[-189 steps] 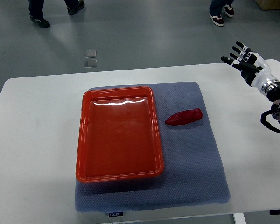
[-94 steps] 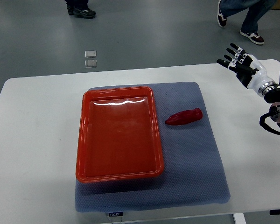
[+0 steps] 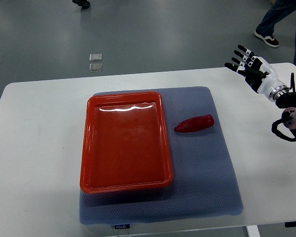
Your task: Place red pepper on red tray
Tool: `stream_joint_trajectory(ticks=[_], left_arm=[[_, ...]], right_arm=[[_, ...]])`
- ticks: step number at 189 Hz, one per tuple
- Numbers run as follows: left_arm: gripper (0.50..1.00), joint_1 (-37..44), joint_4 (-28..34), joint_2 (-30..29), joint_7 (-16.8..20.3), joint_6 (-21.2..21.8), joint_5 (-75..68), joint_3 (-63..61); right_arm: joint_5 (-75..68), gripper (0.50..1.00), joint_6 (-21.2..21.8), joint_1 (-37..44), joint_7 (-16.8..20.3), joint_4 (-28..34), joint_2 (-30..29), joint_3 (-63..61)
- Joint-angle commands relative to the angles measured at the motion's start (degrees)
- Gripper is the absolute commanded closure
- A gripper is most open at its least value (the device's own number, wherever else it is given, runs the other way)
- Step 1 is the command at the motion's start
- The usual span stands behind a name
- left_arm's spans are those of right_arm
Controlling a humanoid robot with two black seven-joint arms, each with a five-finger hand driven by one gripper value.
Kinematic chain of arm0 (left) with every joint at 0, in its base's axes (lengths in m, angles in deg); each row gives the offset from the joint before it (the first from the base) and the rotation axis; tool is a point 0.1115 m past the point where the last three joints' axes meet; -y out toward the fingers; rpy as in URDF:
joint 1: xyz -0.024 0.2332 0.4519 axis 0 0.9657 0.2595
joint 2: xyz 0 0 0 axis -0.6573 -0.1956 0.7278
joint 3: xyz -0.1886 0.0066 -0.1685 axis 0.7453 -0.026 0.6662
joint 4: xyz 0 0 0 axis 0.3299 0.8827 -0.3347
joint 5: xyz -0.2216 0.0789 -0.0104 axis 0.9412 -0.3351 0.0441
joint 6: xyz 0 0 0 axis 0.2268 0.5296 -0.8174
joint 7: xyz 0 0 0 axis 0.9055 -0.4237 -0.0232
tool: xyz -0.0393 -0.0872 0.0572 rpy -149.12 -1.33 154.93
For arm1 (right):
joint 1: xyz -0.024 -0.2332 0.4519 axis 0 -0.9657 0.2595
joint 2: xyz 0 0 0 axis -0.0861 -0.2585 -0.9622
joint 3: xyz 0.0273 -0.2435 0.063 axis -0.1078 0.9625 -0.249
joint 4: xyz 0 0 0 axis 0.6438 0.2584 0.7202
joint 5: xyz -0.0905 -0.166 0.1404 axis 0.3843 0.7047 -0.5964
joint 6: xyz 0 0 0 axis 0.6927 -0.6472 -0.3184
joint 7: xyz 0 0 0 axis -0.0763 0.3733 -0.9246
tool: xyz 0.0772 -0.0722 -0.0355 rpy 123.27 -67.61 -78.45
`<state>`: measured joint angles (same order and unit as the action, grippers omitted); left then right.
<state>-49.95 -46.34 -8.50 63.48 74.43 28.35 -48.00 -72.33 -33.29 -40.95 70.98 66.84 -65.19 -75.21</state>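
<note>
Lying on mat beside red tray point(image 3: 126, 143): red pepper point(image 3: 194, 123); right hand point(image 3: 250, 67) fingers spread, empty, arm cut off

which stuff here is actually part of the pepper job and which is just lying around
Part of the job:
- red pepper, lying on the mat right of the tray
- red tray, nothing in it
- right hand, open, over the table's far right corner

Just there:
- blue-grey mat under the tray and pepper
- white table
- two small squares on the floor
- a person's shoe beyond the table
</note>
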Motion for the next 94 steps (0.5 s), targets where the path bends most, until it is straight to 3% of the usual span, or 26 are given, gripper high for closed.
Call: stream_joint_trajectory(ticks=[1,94], left_arm=[[0.5,0.0,0.0,0.0,0.0,0.0,0.0,0.0],[0.5,0.0,0.0,0.0,0.0,0.0,0.0,0.0]], right_arm=[[0.0,0.523,1.2,-0.1,-0.1,0.1,-0.6,0.0],[1.9,0.523,5.9,0.4,-1.3,0.1,3.3,0.4]])
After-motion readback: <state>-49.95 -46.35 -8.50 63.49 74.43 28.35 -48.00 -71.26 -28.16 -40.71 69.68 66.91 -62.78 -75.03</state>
